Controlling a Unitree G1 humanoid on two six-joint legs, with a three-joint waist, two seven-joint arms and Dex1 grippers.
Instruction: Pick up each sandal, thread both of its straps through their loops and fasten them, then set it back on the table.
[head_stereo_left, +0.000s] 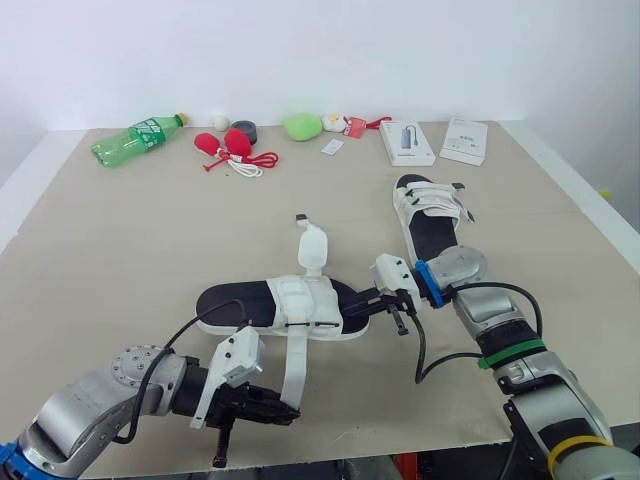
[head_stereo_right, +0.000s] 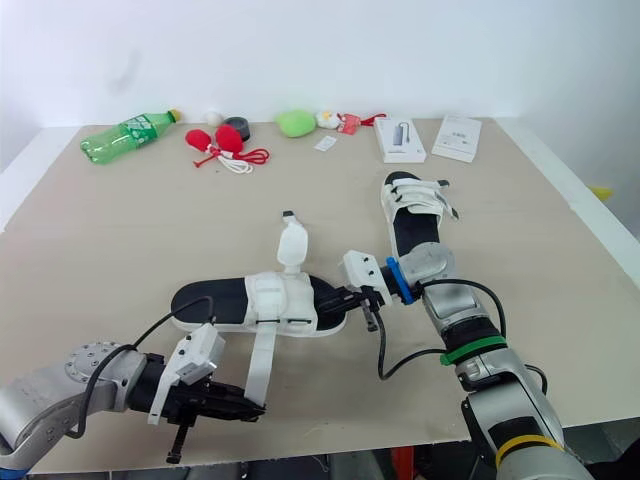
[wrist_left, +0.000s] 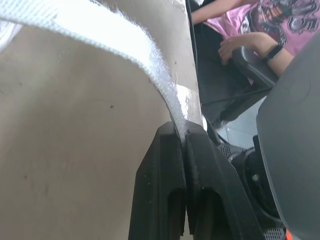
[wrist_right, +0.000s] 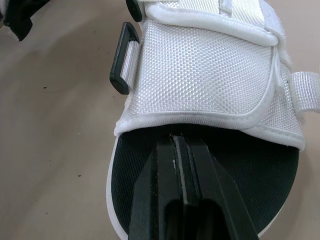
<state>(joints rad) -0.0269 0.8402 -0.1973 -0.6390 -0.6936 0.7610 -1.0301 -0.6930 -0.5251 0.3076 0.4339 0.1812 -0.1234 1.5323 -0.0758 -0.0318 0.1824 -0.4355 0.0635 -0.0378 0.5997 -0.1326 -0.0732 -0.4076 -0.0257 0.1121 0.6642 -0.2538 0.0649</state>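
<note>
White strap (head_stereo_left: 293, 365) end is pinched in the left gripper (head_stereo_left: 283, 412), off the sandal (head_stereo_left: 235, 305) lying mid-table. Right gripper (head_stereo_left: 362, 302), fingers pressed together, pins its toe. Threading step; next the strap probably needs folding back to fasten.

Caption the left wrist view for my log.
Left tool pinching the white strap over the tan table.

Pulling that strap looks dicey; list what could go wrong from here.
The left gripper pinches only the very end of the strap, so it may slip out. The right gripper, shut, merely rests on the toe of the sandal without clamping it, so the sandal could slide or twist.
</note>
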